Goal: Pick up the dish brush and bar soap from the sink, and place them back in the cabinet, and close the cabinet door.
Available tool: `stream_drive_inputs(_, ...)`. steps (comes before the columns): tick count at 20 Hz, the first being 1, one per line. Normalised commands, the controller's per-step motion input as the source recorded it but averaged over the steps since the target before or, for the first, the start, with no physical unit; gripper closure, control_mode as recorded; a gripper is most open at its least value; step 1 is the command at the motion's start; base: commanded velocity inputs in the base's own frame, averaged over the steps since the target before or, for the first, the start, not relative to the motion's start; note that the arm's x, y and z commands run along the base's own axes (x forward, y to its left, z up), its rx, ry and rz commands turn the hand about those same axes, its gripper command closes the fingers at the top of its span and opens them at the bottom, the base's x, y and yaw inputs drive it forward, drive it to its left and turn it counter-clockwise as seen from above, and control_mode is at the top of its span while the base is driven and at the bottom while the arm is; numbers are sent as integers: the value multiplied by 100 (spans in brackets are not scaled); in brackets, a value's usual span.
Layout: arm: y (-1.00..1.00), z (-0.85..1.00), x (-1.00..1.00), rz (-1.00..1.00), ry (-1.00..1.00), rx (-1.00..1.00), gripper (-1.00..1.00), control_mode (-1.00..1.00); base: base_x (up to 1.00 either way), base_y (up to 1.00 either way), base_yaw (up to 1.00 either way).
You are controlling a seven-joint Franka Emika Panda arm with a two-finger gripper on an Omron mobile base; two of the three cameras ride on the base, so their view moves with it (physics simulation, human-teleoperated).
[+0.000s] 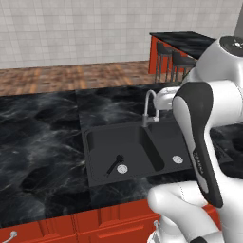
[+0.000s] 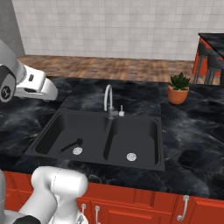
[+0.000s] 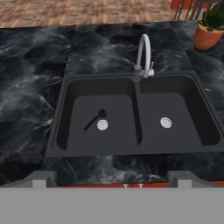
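Step in hand: approach to the dish brush [image 3: 94, 121].
Gripper [image 3: 112, 186] jaws apart, empty, high above the sink [image 3: 59, 127]; next, descend into left basin over the brush handle.

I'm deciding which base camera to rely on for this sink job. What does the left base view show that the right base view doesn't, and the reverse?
Left base view alone: the robot's white and dark arm across the right side, hiding part of the right basin.

Right base view alone: a green potted plant in a terracotta pot on the counter right of the sink, and both basins unobstructed.

Both: the black double-basin sink, its silver gooseneck faucet, and the small black dish brush lying in the left basin beside the round silver drain.
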Motion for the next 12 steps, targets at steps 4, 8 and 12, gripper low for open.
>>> stream_drive_inputs(4, 9, -19, 29, -2, 0, 0, -100, -100, 0, 0, 0)
stream_drive_inputs(8, 6, -23, 29, -2, 0, 0, -100, -100, 0, 0, 0)
stream_drive_inputs(12, 2, -26, 29, -1, 0, 0, -100, -100, 0, 0, 0)
